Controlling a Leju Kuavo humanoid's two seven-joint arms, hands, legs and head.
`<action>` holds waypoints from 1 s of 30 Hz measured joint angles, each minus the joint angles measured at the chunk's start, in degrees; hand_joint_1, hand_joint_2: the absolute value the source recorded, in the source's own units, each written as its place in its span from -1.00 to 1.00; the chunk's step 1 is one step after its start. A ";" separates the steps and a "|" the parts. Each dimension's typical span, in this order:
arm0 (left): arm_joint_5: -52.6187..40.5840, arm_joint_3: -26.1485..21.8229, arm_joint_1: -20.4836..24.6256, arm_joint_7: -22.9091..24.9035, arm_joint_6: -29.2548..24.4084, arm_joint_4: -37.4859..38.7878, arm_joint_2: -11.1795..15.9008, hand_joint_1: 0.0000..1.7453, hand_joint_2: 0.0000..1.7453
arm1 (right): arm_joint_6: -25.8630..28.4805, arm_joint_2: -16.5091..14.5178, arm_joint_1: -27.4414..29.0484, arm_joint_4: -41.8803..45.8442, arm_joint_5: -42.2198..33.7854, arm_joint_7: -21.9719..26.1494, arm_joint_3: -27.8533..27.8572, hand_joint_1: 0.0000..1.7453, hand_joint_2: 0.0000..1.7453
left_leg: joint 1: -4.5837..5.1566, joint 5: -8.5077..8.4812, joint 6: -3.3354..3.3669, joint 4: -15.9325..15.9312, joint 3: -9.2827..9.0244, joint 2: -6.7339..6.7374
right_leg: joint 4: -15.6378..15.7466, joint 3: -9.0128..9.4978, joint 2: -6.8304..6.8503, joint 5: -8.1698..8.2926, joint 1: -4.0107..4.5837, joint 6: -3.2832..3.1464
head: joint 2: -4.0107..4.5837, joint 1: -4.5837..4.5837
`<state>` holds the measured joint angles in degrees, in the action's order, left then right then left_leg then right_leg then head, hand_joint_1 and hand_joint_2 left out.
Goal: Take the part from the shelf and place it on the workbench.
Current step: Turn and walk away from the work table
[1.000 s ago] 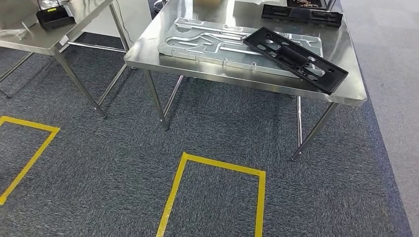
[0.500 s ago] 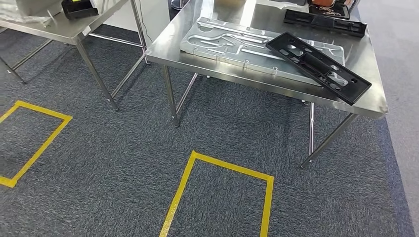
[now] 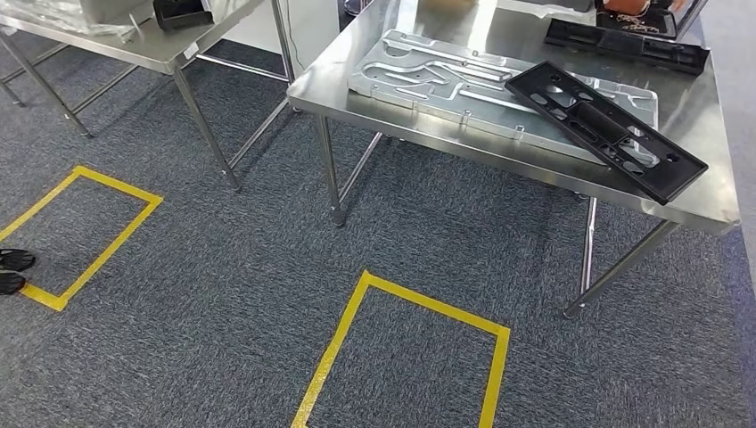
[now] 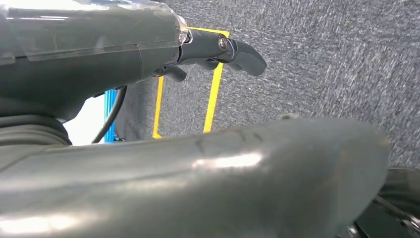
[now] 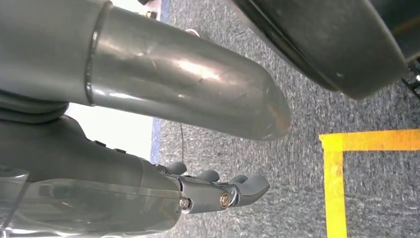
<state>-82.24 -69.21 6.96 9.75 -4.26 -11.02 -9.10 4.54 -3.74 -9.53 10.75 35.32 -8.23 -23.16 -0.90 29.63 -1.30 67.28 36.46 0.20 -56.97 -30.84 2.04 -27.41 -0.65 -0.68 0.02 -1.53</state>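
Yellow tape outline [image 3: 406, 352] marks the grey carpet [image 3: 223, 294] nearest the robot. Both hands hang over that carpet holding nothing: the left hand [image 4: 148, 54] and the right hand [image 5: 163, 198] each show fingers loosely apart. Beyond stands the steel workbench [image 3: 374, 85], where the black part [image 3: 606, 129] lies slanted, partly on a silver metal plate [image 3: 464, 80]. Farther back sits another black tray [image 3: 624, 45].

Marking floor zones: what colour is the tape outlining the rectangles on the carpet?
Yellow tape, clearest in the head view.
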 joint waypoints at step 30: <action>-0.78 -0.01 1.42 0.43 1.67 0.04 -1.36 -1.00 1.00 | -0.02 0.12 0.19 -0.02 1.80 -2.97 0.10 -1.00 -1.00 | 0.18 1.16 0.17 2.39 1.26 -0.39 | 0.06 0.03 -0.28 -0.11 0.06 -0.23 | 0.00 0.00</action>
<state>-83.01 -69.22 8.38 10.17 -2.60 -10.97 -10.45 4.52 -3.62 -9.34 10.73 37.12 -11.20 -23.06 -0.72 30.79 -1.12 69.67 37.72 -0.19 -56.90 -30.81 1.76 -27.52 -0.59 -0.91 0.02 -1.53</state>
